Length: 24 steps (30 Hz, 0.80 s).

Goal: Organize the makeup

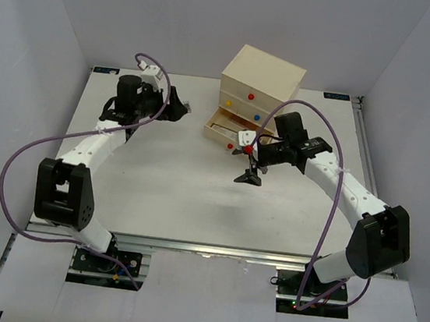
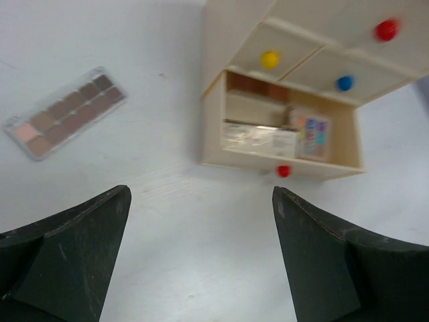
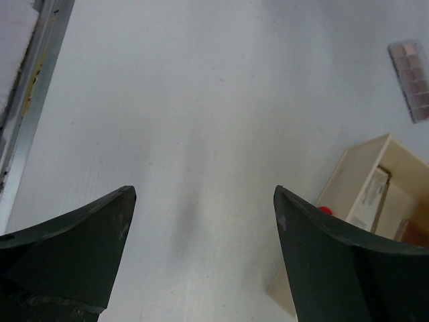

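Observation:
A long eyeshadow palette (image 2: 65,113) with brown and pink pans lies flat on the white table, left of the chest; the right wrist view shows the same palette (image 3: 410,79) at its far right edge. The chest's bottom drawer (image 2: 281,161) stands pulled out, holding a pale boxed item (image 2: 258,137) and a small colourful palette (image 2: 312,131). My left gripper (image 2: 201,194) hangs open above the table to the left of the drawer, with nothing between its fingers. My right gripper (image 3: 204,191) is open too, empty, just beside the drawer's corner (image 3: 348,181).
The cream four-drawer chest (image 1: 260,84) with red, yellow and blue knobs stands at the back centre. Its open drawer (image 1: 231,129) juts toward the arms. White walls enclose the table, and a metal rail (image 3: 30,87) runs along its edge.

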Each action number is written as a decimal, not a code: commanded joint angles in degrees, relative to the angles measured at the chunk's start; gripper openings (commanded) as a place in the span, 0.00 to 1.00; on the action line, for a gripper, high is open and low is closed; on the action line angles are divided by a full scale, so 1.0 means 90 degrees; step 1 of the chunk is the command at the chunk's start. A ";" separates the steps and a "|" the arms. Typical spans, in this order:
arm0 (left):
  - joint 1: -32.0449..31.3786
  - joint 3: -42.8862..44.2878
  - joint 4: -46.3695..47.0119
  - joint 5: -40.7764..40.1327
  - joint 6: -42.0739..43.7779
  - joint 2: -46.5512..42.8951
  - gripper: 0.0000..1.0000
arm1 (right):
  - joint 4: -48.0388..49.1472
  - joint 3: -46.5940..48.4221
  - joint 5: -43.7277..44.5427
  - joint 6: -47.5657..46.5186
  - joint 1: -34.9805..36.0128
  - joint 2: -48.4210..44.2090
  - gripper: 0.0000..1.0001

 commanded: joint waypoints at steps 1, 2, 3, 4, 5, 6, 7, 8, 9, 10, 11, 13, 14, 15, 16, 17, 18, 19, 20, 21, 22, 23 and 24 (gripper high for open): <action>-0.0017 0.0348 -0.0982 -0.0632 0.3621 0.0487 0.98 | 0.0151 0.0530 0.0183 -0.0811 0.0040 -0.0020 0.90; -0.0023 0.0384 -0.0842 -0.0754 0.4074 0.0640 0.98 | 0.0249 0.0555 0.0320 -0.0745 0.0072 -0.0009 0.90; -0.0023 0.0471 -0.0775 -0.0871 0.4340 0.0797 0.98 | 0.0283 0.0683 0.0528 -0.0552 0.0116 0.0078 0.90; -0.0018 0.0581 -0.0749 -0.0976 0.4497 0.0952 0.98 | 0.0283 0.0868 0.0778 -0.0287 0.0166 0.0208 0.90; -0.0011 0.0796 -0.0786 -0.1040 0.4687 0.1202 0.98 | 0.0189 0.1137 0.0948 0.0042 0.0187 0.0384 0.90; -0.0003 0.1031 -0.0866 -0.1091 0.4895 0.1463 0.98 | 0.0079 0.1384 0.1066 0.0360 0.0192 0.0547 0.91; 0.0007 0.1217 -0.0973 -0.1155 0.5110 0.1669 0.98 | 0.0020 0.1521 0.1154 0.0605 0.0192 0.0645 0.93; 0.0016 0.1421 -0.1069 -0.1177 0.5323 0.1889 0.98 | -0.0040 0.1603 0.1198 0.0805 0.0192 0.0708 0.93; 0.0026 0.1660 -0.1146 -0.1125 0.5534 0.2138 0.98 | -0.0103 0.1586 0.1161 0.0926 0.0192 0.0709 0.93; 0.0033 0.1867 -0.1221 -0.1049 0.5780 0.2359 0.98 | -0.0129 0.1512 0.1109 0.1021 0.0190 0.0667 0.93; 0.0033 0.2006 -0.1293 -0.0919 0.6106 0.2524 0.98 | -0.0078 0.1319 0.1024 0.1062 0.0183 0.0531 0.92; 0.0065 0.2371 -0.1320 -0.0822 0.6464 0.2851 0.98 | 0.0069 0.0828 0.0857 0.1151 0.0172 0.0181 0.91; 0.0112 0.2664 -0.1441 -0.0700 0.6526 0.3065 0.98 | 0.0219 0.0546 0.0776 0.1196 0.0172 -0.0016 0.91; 0.0172 0.2936 -0.1608 -0.0543 0.6548 0.3255 0.98 | 0.0397 0.0323 0.0722 0.1240 0.0172 -0.0169 0.90; 0.0195 0.3225 -0.1769 -0.0309 0.6575 0.3435 0.98 | 0.0510 0.0147 0.0723 0.1262 0.0156 -0.0385 0.90; 0.0223 0.3557 -0.1998 -0.0164 0.6580 0.3643 0.98 | 0.0608 -0.0011 0.0724 0.1273 0.0153 -0.0487 0.90; 0.0254 0.4157 -0.2339 -0.0042 0.6628 0.4016 0.98 | 0.0699 -0.0217 0.0756 0.1280 0.0137 -0.0580 0.90; 0.0279 0.4683 -0.2622 0.0057 0.6672 0.4342 0.98 | 0.0793 -0.0387 0.0792 0.1282 0.0109 -0.0671 0.90; 0.0288 0.4918 -0.2723 0.0114 0.6691 0.4489 0.98 | 0.0894 -0.0454 0.0828 0.1275 0.0062 -0.0748 0.90; 0.0297 0.5131 -0.2809 0.0206 0.6720 0.4651 0.98 | 0.0942 -0.0511 0.0869 0.1275 0.0030 -0.0779 0.90; 0.0307 0.5338 -0.2888 0.0266 0.6749 0.4792 0.98 | 0.0979 -0.0550 0.0856 0.1276 -0.0021 -0.0814 0.90; 0.0319 0.5612 -0.2989 0.0349 0.6785 0.5013 0.98 | 0.1003 -0.0604 0.0803 0.1288 -0.0110 -0.0826 0.90; 0.0328 0.5817 -0.3067 0.0436 0.6813 0.5188 0.98 | 0.1018 -0.0650 0.0746 0.1294 -0.0178 -0.0833 0.90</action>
